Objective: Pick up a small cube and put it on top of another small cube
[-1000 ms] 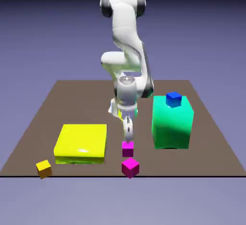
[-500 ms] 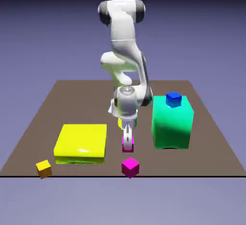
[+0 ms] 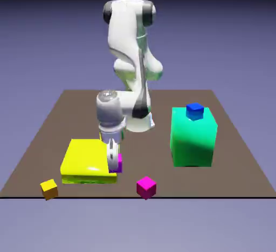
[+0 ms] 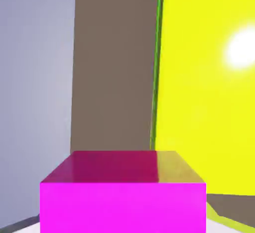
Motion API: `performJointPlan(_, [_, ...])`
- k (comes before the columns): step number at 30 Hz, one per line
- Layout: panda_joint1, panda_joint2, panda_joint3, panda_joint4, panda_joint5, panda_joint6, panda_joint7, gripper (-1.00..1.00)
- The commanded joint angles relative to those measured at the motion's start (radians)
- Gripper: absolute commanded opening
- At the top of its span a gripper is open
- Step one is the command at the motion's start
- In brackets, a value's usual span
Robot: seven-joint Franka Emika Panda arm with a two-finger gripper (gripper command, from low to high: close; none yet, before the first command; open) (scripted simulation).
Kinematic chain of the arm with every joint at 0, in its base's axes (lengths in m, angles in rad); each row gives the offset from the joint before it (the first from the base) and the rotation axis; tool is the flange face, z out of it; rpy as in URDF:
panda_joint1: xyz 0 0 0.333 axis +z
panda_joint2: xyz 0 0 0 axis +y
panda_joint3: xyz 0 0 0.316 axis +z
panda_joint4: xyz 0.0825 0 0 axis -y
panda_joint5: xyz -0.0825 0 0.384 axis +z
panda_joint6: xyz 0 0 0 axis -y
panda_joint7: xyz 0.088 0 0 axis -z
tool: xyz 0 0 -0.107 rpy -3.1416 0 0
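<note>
My gripper (image 3: 114, 161) is shut on one small magenta cube (image 3: 119, 163), which hangs at the right edge of the flat yellow block (image 3: 86, 160), just above the table. In the hand view this held cube (image 4: 123, 197) fills the bottom and hides the fingertips. The yellow block (image 4: 209, 77) spreads across the right of that view. The second small magenta cube (image 3: 146, 187) rests on the table near the front edge, to the exterior view's right of the gripper and apart from it.
A tall green block (image 3: 193, 137) stands on the exterior view's right with a tiny blue cube (image 3: 194, 111) on top. A tiny orange-yellow cube (image 3: 49, 189) lies at the front left corner. Brown table (image 4: 112, 67) shows beside the yellow block.
The gripper came down around the magenta cube, shut on it, and carried it toward the exterior view's left to the yellow block's edge. The other magenta cube stayed put.
</note>
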Motion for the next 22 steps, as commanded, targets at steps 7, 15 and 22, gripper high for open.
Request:
performJointPlan(7, [-0.106,0.121,-0.075,0.254,0.01,-0.137,-0.245,-1.0])
performJointPlan(15, [-0.201,0.256,-0.111,0.421,-0.015,-0.171,-0.403,-1.0])
performJointPlan(22, [-0.202,0.275,-0.11,0.422,-0.015,-0.152,-0.403,1.0])
